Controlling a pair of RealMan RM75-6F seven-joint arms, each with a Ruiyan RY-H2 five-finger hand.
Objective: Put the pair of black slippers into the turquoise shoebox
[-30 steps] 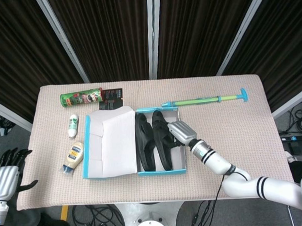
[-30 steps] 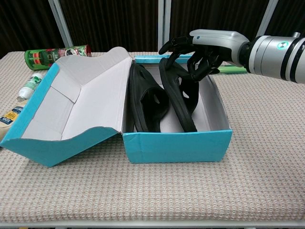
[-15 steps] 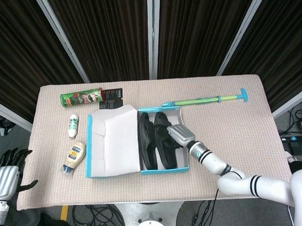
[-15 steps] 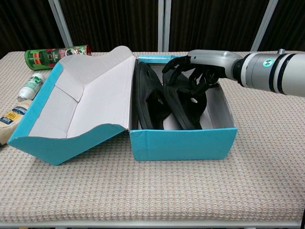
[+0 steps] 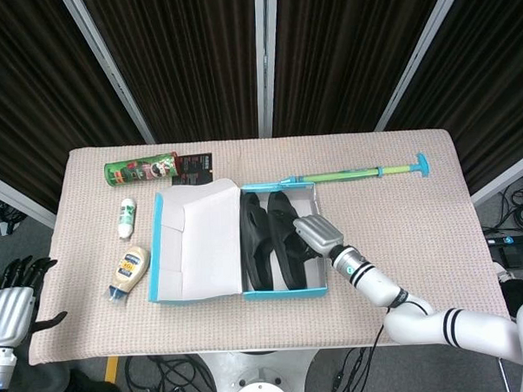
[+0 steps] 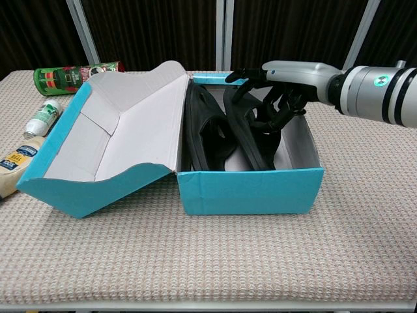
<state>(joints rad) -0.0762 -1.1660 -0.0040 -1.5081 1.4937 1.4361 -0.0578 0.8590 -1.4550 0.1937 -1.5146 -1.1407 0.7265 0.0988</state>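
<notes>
The turquoise shoebox [image 5: 283, 292] [image 6: 251, 190] stands open at the table's middle, its lid [image 5: 199, 246] [image 6: 124, 140] folded out to the left. Both black slippers lie inside, side by side on edge: the left slipper [image 5: 255, 244] [image 6: 205, 134] and the right slipper [image 5: 285, 238] [image 6: 242, 127]. My right hand [image 5: 315, 235] [image 6: 281, 88] hovers over the box's right half. Its dark fingers [image 6: 273, 112] curl down against the right slipper, with one stretched out to the left above it. My left hand [image 5: 10, 304] hangs off the table's front left corner, fingers apart and holding nothing.
A green chips can [image 5: 139, 171] [image 6: 77, 72] and a black packet [image 5: 195, 164] lie at the back left. A white bottle [image 5: 125, 217] [image 6: 44, 114] and a mayonnaise bottle [image 5: 126, 271] [image 6: 14, 162] lie left of the lid. A long green and turquoise rod [image 5: 356, 172] lies behind the box.
My right hand went down into the box onto the right slipper, then rose a little. The box slid slightly to the right and the lid stands a bit steeper. The left hand has not moved.
</notes>
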